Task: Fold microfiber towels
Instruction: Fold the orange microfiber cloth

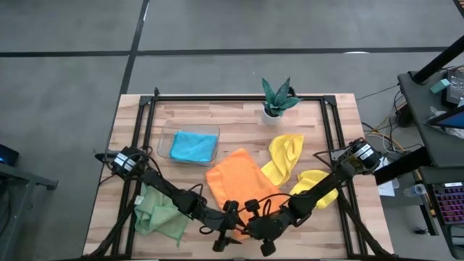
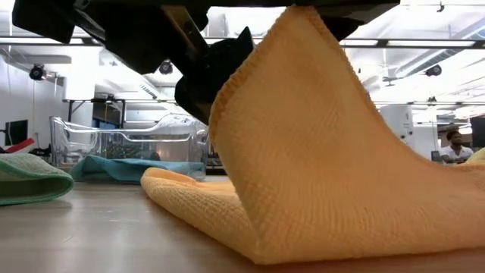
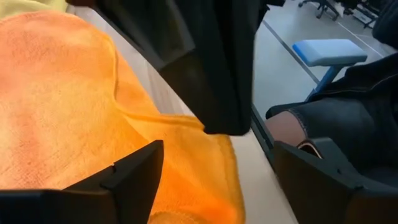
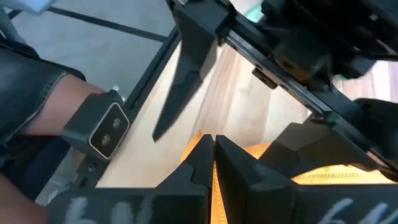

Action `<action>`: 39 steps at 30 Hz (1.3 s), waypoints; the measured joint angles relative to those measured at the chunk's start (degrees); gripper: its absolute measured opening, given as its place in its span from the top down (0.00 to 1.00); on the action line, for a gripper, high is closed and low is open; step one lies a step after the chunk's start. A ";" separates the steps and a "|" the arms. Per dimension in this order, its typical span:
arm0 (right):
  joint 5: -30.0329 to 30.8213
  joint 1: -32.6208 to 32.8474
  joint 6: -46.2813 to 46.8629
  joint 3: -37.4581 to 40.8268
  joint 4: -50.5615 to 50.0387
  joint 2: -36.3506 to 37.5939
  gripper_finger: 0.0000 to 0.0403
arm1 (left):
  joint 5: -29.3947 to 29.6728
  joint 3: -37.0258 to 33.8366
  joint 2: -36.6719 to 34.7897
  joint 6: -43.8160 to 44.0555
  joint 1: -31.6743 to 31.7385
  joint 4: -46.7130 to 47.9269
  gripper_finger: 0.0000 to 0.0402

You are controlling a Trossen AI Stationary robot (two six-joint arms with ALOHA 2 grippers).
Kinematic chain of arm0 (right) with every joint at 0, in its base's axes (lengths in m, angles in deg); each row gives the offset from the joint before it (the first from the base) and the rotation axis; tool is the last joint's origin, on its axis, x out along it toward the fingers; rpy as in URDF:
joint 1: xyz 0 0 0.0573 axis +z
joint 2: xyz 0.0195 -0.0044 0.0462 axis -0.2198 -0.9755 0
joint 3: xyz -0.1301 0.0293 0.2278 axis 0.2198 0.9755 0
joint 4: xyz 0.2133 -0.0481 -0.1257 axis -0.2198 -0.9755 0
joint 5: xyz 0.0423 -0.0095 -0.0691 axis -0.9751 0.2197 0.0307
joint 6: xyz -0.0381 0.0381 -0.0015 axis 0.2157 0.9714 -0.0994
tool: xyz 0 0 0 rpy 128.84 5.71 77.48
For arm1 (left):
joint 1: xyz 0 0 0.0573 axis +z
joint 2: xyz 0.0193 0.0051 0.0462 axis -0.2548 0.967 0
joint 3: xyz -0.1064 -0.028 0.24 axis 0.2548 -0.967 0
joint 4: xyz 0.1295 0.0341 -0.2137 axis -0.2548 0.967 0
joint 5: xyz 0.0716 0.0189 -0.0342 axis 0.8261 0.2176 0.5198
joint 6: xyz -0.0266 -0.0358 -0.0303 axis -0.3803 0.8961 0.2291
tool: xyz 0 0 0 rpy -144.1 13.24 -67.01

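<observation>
Both arms met at the near edge of the table (image 1: 341, 130), where the right gripper (image 4: 213, 163) was pinched tight on the near edge of the orange towel (image 1: 235, 181) and had it lifted into a tent, while the left gripper (image 3: 214, 165) hung beside it with its fingers spread wide, empty as far as the crowded view showed. The rest of that cloth lay flat mid-table. The risk was plain: a one-sided hold could let the free corner sag, skewing the fold, or the thin pinch might slip.
</observation>
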 joint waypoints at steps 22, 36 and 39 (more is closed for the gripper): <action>-3.03 0.02 3.83 0.20 -10.21 6.06 0.76 | 2.93 -0.37 -4.21 -0.69 -0.96 2.14 1.00; -3.10 2.05 14.91 9.66 -18.83 12.09 0.48 | 7.85 -0.55 -11.51 -0.16 -2.64 11.41 1.00; -3.28 2.66 16.97 10.51 -18.93 12.09 0.49 | 8.98 -0.47 -12.05 -0.11 -2.67 12.60 1.00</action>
